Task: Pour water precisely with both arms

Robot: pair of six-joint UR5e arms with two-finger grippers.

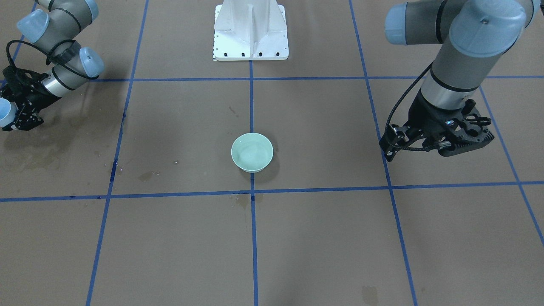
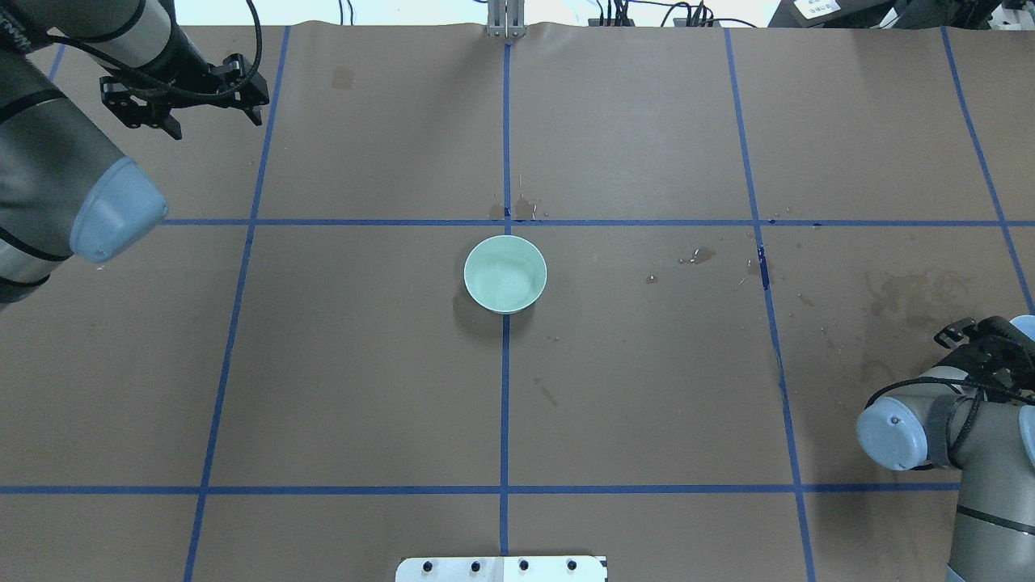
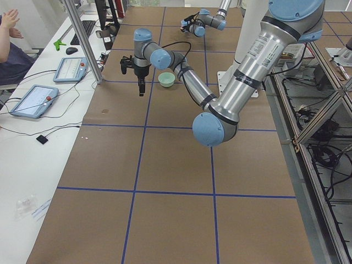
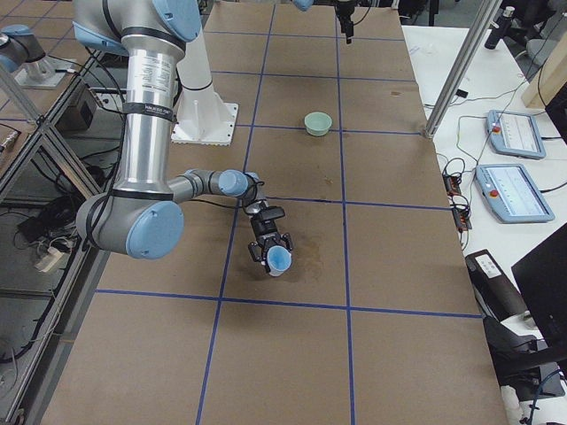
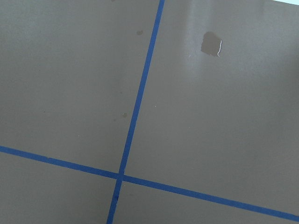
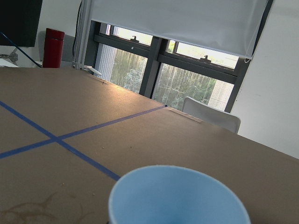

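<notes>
Nearest my base, the right gripper (image 4: 267,251) lies low over the stained brown paper (image 2: 647,404), clamped round a pale blue cup (image 6: 177,196). The cup's inside is cut off, so I cannot tell its contents. At mid-table sits the pale green bowl (image 2: 475,276), with the water (image 2: 508,281) showing only as faint glints. Farthest off, the left gripper (image 2: 214,121) hangs with fingers apart, holding nothing.

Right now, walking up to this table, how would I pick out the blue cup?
Start at the brown table crossed by blue tape lines and follow the robot's right arm out to its black right gripper. That gripper clasps the cup: pale blue and held by the robot, unlike the pale green bowl standing alone at mid-table.
</notes>
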